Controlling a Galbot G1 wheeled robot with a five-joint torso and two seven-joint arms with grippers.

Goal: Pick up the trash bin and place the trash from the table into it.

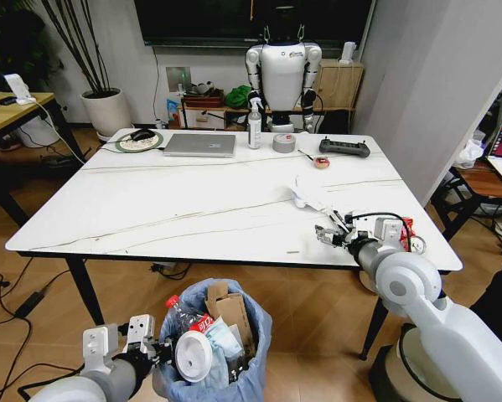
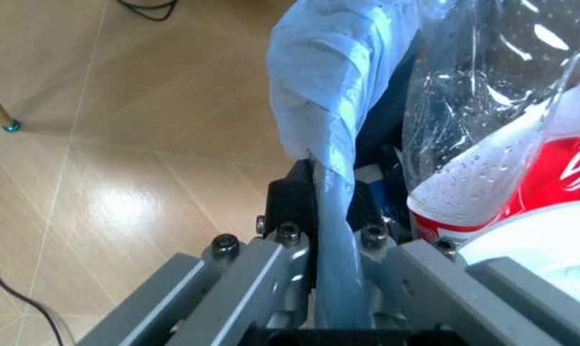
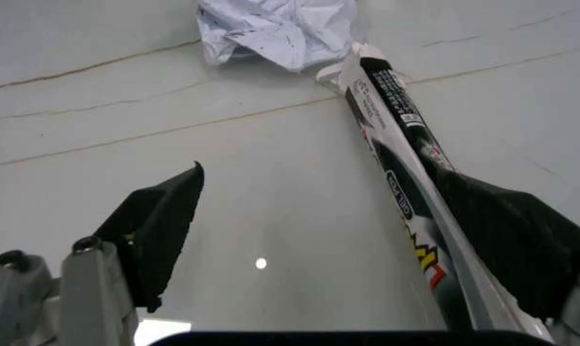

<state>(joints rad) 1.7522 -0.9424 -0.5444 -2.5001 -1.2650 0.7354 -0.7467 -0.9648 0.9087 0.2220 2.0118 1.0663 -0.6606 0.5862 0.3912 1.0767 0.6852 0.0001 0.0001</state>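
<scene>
A: From the head camera, where is the trash bin (image 1: 225, 368)?

B: On the floor just in front of the table's (image 1: 150, 209) near edge, between the table and the robot. Its blue bag is stuffed: a cardboard piece (image 1: 231, 308), a clear bottle (image 1: 186, 316) with a red label, and a paper cup (image 1: 194, 356) lying with its base facing out.

A: And the left gripper (image 1: 147, 343)?

B: It sits at the bin's left rim. The head view does not make clear what it grips, but the left wrist view does: the fingers (image 2: 295, 202) are pinched tight on a fold of the blue bag (image 2: 318, 122) at the rim, with the wet bottle (image 2: 491, 122) right beside them.

A: What about the right side?

B: The right gripper (image 1: 330, 233) lies low over the table near the right front corner, just short of a crumpled white paper (image 1: 305, 197). In the head view the jaws look open.

A: Does the wrist camera help?

B: Yes. The right wrist view shows the jaws spread wide, and a flattened printed wrapper (image 3: 405, 166) lies along one finger (image 3: 506, 238), reaching up to the crumpled paper. The other finger is apart, over bare tabletop.
</scene>
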